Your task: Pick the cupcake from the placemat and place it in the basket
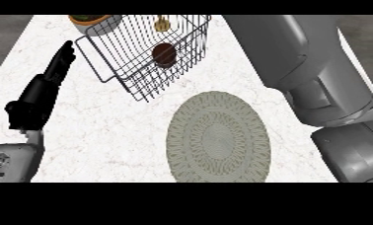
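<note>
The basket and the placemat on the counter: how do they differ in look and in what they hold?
The basket is a dark wire cage with raised, see-through walls; the placemat is a flat, round, grey-green mat with a ringed pattern. The basket holds the brown cupcake; the placemat has nothing on it. Both rest on the white marbled counter.

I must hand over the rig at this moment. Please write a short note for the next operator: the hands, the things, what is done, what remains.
Left hand: open, fingers straight, resting at the left, holding nothing.
Right hand: out of view; only its forearm shows, at the right.
Cupcake: inside the basket, not on the placemat.
Done: the placing, as it seems.
Left: probably only to draw the right arm back.
</note>
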Motion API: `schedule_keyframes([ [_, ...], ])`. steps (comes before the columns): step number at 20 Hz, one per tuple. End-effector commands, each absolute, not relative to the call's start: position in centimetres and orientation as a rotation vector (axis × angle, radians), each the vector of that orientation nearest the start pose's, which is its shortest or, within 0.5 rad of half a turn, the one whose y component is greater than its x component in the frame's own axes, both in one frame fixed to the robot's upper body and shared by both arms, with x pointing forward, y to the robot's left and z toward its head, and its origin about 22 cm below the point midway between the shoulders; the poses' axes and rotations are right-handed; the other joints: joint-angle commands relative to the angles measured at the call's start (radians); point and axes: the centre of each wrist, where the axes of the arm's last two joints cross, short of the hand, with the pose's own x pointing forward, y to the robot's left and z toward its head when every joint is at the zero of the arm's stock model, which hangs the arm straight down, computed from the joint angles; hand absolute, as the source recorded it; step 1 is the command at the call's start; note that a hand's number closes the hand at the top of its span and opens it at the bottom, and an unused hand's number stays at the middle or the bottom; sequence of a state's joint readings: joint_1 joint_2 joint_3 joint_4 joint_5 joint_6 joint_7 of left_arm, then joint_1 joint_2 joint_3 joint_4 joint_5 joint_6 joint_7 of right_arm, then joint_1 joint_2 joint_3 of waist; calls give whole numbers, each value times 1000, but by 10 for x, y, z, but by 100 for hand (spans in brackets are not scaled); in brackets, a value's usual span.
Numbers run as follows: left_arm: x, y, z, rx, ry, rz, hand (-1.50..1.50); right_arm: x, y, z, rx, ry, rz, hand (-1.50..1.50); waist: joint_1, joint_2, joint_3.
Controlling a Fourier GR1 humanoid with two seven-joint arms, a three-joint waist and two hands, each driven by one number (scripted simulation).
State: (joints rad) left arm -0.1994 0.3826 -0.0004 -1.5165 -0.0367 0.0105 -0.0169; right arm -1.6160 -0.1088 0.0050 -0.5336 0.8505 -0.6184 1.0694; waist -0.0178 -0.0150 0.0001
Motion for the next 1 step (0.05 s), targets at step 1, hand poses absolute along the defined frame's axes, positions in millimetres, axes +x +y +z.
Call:
schedule_keyframes([
  [1, 280, 304, 58, 326, -1670, -337, 0, 435, -45, 335, -953, -1410, -353, -150, -40, -19, 2],
])
